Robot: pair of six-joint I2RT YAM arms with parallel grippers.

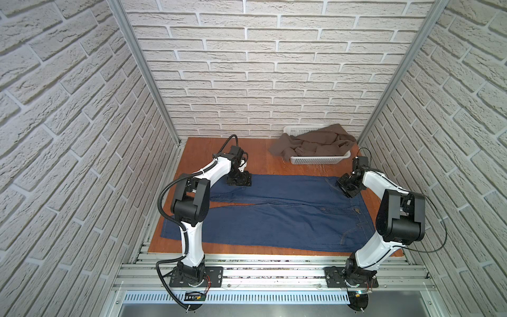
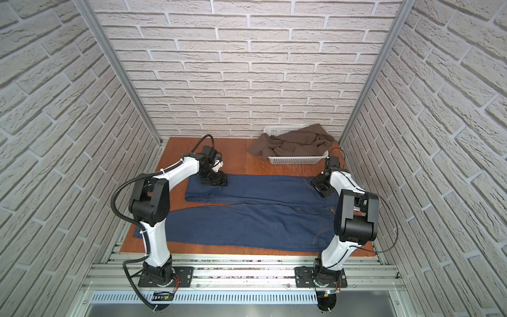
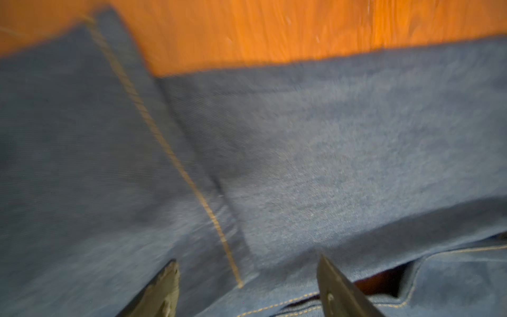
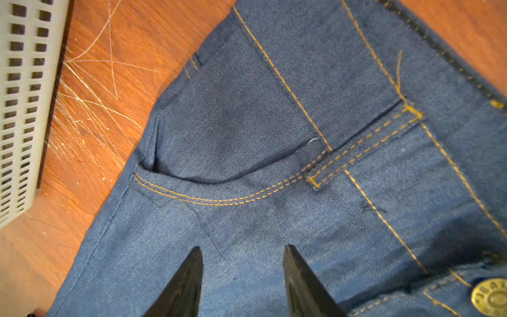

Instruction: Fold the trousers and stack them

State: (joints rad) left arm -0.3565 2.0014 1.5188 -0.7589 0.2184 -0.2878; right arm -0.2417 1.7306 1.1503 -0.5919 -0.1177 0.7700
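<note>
The trousers (image 1: 274,216) (image 2: 247,216) are dark blue jeans lying flat on the wooden table (image 1: 263,159). Their waistband is at the right and their legs run left. The far leg ends shorter than the near one. My left gripper (image 1: 238,182) (image 2: 214,181) hangs over the left end of the far leg. It is open in the blurred left wrist view (image 3: 247,259), with only denim (image 3: 329,137) and an orange seam below. My right gripper (image 1: 347,189) (image 2: 321,189) is low over the far waist corner, open (image 4: 241,247) above the front pocket (image 4: 247,123), near the metal button (image 4: 491,296).
A white slotted basket (image 1: 315,159) (image 4: 22,96) stands at the back right with a brown cloth (image 1: 315,142) spilling over its rim. Brick-pattern walls close in both sides and the back. Bare wood lies behind the jeans at the back left.
</note>
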